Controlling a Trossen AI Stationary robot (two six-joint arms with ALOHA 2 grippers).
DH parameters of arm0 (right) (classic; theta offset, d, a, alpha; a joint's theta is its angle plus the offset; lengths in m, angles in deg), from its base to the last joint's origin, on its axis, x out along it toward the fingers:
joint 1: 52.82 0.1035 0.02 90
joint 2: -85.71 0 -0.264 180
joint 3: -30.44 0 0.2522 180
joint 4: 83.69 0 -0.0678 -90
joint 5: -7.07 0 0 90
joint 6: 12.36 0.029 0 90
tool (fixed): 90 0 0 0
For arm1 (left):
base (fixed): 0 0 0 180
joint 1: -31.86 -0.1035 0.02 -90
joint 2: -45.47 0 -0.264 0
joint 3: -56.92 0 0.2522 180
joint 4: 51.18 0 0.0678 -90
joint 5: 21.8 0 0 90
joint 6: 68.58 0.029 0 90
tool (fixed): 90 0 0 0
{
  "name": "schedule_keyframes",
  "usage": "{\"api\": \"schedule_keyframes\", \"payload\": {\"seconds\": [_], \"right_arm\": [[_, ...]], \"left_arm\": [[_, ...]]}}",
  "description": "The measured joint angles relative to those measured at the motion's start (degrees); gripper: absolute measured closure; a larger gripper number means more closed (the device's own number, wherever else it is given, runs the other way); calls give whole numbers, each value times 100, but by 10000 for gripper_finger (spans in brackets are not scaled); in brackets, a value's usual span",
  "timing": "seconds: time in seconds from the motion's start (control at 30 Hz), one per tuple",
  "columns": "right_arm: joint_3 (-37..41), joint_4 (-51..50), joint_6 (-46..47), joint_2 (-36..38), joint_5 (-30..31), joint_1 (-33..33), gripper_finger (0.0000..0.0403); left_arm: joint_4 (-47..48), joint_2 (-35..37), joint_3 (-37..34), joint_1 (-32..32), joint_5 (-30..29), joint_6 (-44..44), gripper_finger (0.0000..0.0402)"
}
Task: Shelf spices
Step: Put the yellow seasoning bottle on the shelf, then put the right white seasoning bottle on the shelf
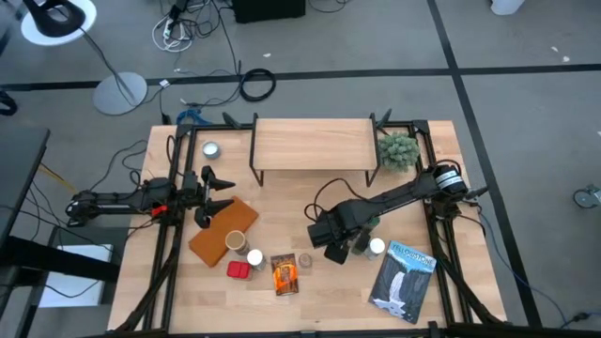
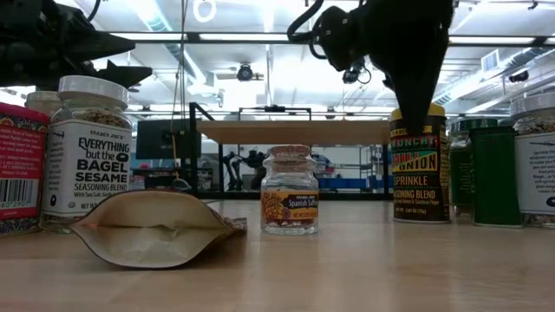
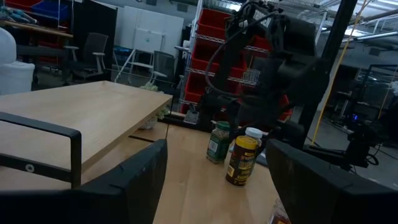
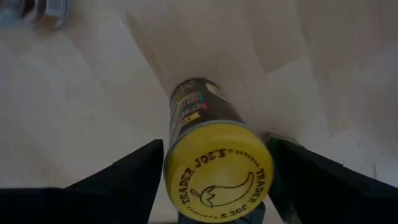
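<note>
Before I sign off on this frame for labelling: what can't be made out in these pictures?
- High view: the right gripper covers the yellow-lidded jar; contact between fingers and jar is unclear.
- Low view: the red tin and a white-labelled jar are cut off by the picture's edges.
- Low view: the shelf legs are mostly hidden behind jars.
- High view: labels are too small to read.

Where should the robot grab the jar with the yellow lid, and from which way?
Grab the yellow-lidded jar around its round side just under the lid, coming straight down from above. It stands upright, so its sides are free to the right gripper, whose open fingers already sit either side of the lid. The green jar stands close by, so keep the fingers clear of it.
</note>
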State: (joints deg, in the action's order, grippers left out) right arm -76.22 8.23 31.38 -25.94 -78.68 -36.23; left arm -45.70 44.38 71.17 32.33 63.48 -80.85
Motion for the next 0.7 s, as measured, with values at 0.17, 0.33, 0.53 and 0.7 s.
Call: {"api": "schedule_keyframes", "payload": {"seconds": [0.17, 0.33, 0.53, 0.7], "right_arm": [[0, 53, 111, 50, -36, -92, 173], [0, -39, 56, 54, -195, -141, 299], [0, -33, -194, 217, 61, -144, 393], [2, -37, -306, 459, 65, -144, 350]], "left_arm": [[-1, 0, 0, 0, 0, 0, 124], [-3, 0, 1, 0, 0, 1, 124], [1, -2, 0, 0, -2, 2, 124], [0, -1, 0, 0, 0, 0, 124]]}}
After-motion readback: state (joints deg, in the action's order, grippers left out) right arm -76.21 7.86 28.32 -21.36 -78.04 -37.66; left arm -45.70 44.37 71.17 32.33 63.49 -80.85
